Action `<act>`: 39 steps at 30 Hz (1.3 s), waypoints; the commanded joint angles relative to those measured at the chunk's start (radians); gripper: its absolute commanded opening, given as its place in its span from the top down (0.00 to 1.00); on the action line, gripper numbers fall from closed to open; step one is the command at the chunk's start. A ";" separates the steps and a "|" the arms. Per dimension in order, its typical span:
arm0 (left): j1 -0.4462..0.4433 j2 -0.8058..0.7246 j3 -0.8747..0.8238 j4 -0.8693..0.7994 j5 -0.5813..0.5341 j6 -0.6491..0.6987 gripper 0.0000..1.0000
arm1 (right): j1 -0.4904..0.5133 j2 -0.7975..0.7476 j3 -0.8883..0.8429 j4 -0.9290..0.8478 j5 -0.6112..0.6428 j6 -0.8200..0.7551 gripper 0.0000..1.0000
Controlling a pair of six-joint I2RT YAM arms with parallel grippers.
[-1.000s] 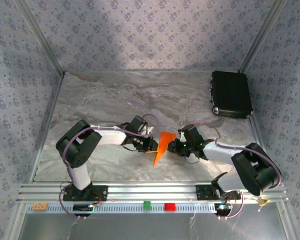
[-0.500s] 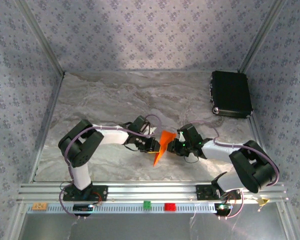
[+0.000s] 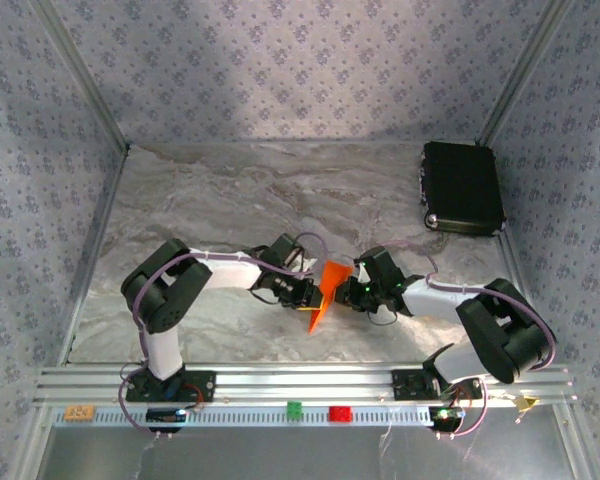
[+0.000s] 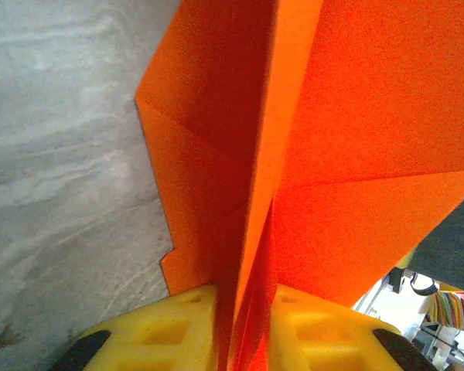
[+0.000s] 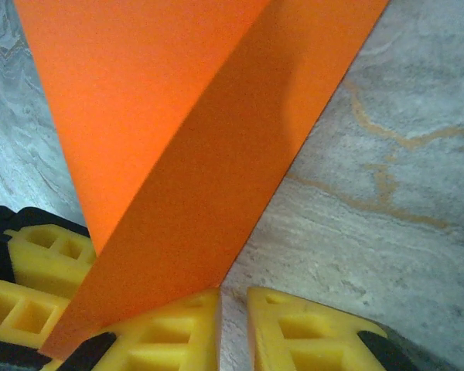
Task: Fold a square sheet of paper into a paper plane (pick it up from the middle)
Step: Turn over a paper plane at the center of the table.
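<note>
The orange paper (image 3: 327, 288), folded into a pointed, creased shape, stands tilted off the table between the two grippers. My left gripper (image 3: 306, 294) is shut on it: in the left wrist view the folded layers (image 4: 356, 116) run down between the yellow fingers (image 4: 170, 325), with flaps spreading to both sides. My right gripper (image 3: 353, 292) is against the paper's right side. In the right wrist view a flap (image 5: 178, 154) lies over the left finger (image 5: 170, 332), and the gripper (image 5: 233, 313) stands open by a narrow gap showing bare table.
A black box (image 3: 463, 187) lies at the back right. Small green (image 3: 294, 408) and red (image 3: 339, 412) blocks sit on the front rail, with a yellow-orange block (image 3: 78, 411) at its left end. Patterned walls close in the marble table (image 3: 230, 190).
The left gripper has shifted slightly right with the paper. The paper keeps about the same tilt and size, its lower tip still reaching toward the front. The right gripper has hardly moved.
</note>
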 commanded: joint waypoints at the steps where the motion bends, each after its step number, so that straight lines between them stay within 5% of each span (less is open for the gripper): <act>1: -0.010 0.016 0.037 -0.023 0.039 0.030 0.82 | 0.033 0.057 0.011 0.059 -0.066 -0.005 0.82; 12: -0.023 -0.055 0.028 -0.029 -0.019 0.025 0.96 | 0.027 -0.011 -0.001 0.034 -0.004 0.007 0.83; 26: -0.043 -0.229 0.035 -0.237 -0.431 0.039 1.00 | -0.002 -0.211 -0.048 -0.047 0.125 0.020 0.83; 39: -0.045 -0.239 0.076 -0.377 -0.588 0.017 1.00 | -0.012 -0.241 -0.042 -0.071 0.217 0.065 0.82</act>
